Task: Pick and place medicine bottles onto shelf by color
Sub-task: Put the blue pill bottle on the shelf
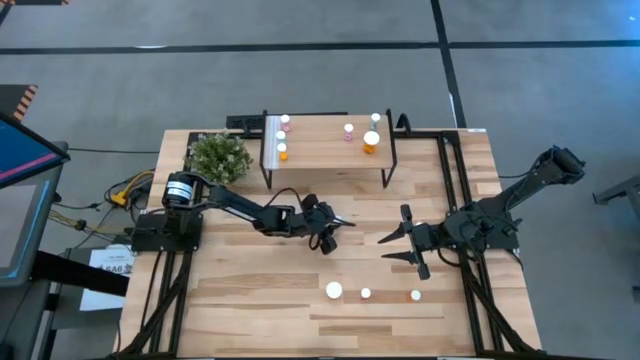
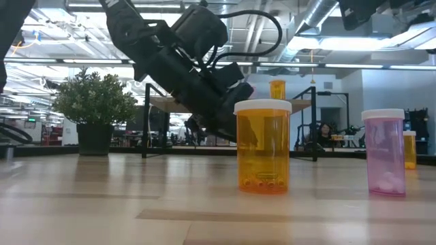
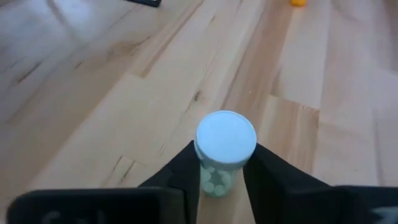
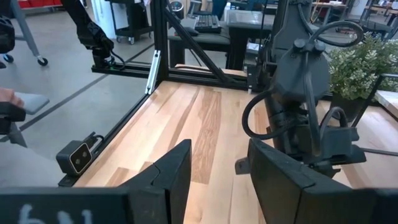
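Left claw (image 3: 222, 177) clenched on green bottle (image 3: 224, 149) mid-bench, open wood around it. Right claw (image 1: 400, 247) released, empty, facing it nearby. Shelf (image 1: 330, 150) at far bench (image 1: 250, 320) edge; three bottles near front edge.

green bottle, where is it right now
The green bottle sits between the left gripper's fingers near the table's middle, in front of the shelf; the high view hides it under the gripper.

I have 1 green bottle (image 3: 222, 158) upright between my left fingers (image 3: 177, 177); 3 bottles stand near the table's front; 6 on the shelf (image 1: 325, 135).
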Available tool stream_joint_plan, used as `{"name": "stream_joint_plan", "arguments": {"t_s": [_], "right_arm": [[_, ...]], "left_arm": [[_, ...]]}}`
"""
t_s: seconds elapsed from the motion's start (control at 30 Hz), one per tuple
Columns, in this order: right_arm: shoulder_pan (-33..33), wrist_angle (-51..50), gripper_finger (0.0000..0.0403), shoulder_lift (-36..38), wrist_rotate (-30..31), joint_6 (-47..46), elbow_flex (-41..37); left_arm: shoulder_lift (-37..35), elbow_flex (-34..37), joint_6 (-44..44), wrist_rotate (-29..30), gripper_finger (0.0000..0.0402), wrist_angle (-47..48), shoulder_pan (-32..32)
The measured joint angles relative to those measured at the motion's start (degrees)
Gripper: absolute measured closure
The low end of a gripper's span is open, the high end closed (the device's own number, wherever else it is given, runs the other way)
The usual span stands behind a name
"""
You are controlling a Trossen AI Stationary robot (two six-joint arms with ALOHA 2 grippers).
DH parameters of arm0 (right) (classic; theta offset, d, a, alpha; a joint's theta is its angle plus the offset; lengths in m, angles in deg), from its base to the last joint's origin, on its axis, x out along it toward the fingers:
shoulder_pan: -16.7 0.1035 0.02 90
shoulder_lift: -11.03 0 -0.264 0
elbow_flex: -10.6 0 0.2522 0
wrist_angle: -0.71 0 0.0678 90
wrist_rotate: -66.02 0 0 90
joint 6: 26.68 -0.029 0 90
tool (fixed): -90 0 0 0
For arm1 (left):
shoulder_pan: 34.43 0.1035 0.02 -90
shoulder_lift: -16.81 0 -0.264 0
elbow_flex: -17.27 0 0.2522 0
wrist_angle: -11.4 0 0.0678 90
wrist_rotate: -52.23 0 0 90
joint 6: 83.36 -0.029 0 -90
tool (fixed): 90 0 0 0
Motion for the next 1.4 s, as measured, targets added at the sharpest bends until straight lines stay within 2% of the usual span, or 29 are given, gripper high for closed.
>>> {"name": "stream_joint_plan", "arguments": {"t_s": [0.13,0.3,0.53,0.63,0.87,1.07,1.4], "right_arm": [[0.0,0.1,0.0223,0.0,0.0,-0.1,0.0],[0.0,0.3,0.0220,0.0,0.0,-0.2,0.0],[0.0,0.3,0.0225,0.1,0.0,-0.2,0.0],[0.0,0.3,0.0225,0.1,-0.1,-0.2,0.0],[0.6,0.4,0.0220,0.2,-0.2,-0.2,0.0],[0.9,0.4,0.0224,0.2,-0.2,-0.2,0.0],[0.6,0.4,0.0219,0.2,-0.2,0.6,0.0]], "left_arm": [[0.0,-1.9,0.0,-1.9,0.0341,0.6,0.0],[-1.4,-7.9,-1.6,-1.5,0.0329,9.7,0.0],[-6.8,-17.0,-7.1,7.7,0.0309,23.6,0.3],[-8.5,-18.8,-9.1,8.7,0.0308,24.6,1.4],[-10.4,-19.5,-11.4,6.6,0.0307,23.5,5.6],[-10.4,-19.5,-11.4,0.4,0.0311,21.5,11.6],[-9.7,-19.4,-12.2,-3.3,0.0312,16.1,18.2]]}}
